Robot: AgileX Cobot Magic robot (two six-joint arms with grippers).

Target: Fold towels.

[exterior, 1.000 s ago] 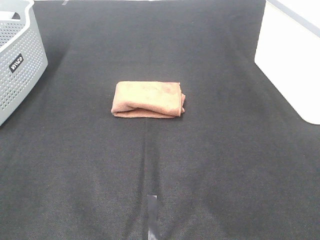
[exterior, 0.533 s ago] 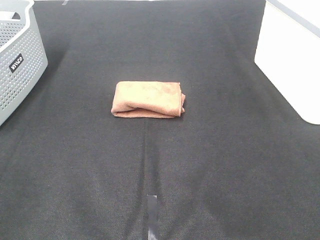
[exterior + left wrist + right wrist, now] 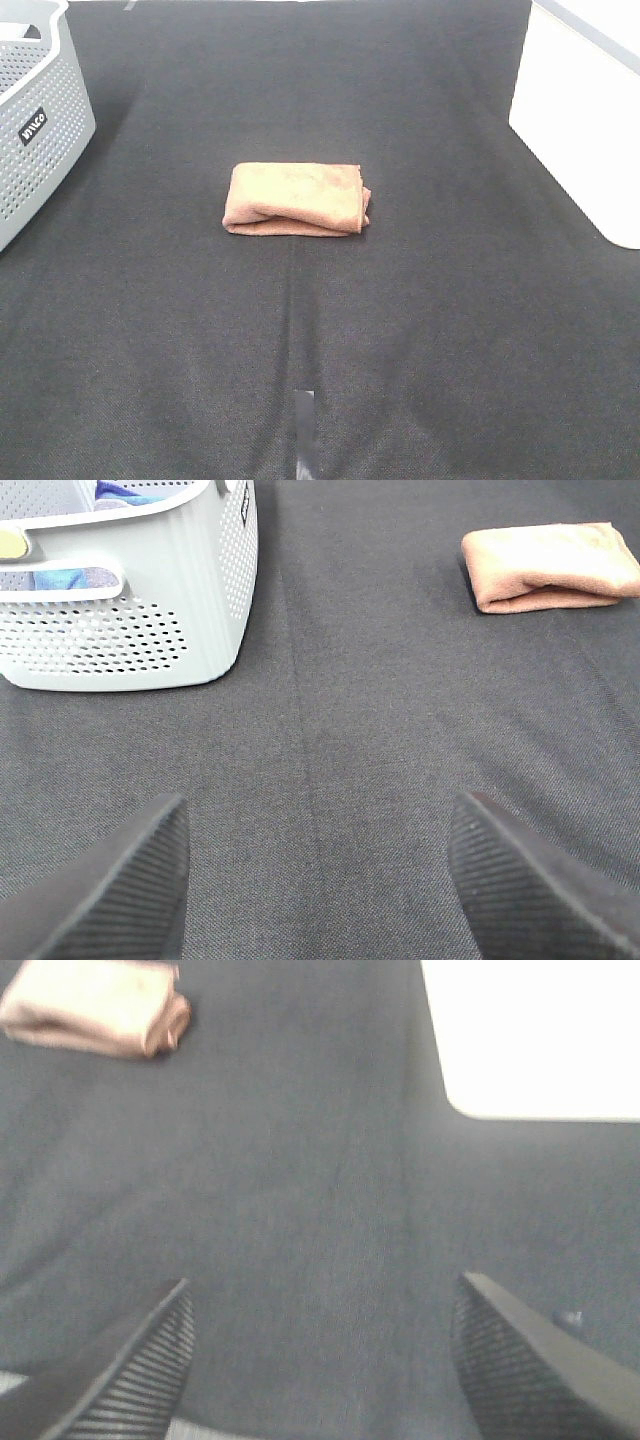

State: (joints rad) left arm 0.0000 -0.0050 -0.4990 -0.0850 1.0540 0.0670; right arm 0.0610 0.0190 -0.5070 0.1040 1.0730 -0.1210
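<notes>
Exterior high: folded rust-orange towel lies mid-counter on black cloth; grey perforated basket at far-left corner.
Left wrist: left gripper jaws spread, empty, well apart from towel.
Right wrist: right gripper jaws spread, empty; towel well apart.

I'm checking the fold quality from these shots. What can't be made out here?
- Towel: its inner layers and underside are hidden by its own folds in every view; no tag shows.
- Basket: cut off by the exterior view's edge; in the left wrist view its wall hides most of the contents.
- Right wrist view: blurred, so towel texture is lost.
- Left end effector and right end effector: only open fingertips show.
</notes>
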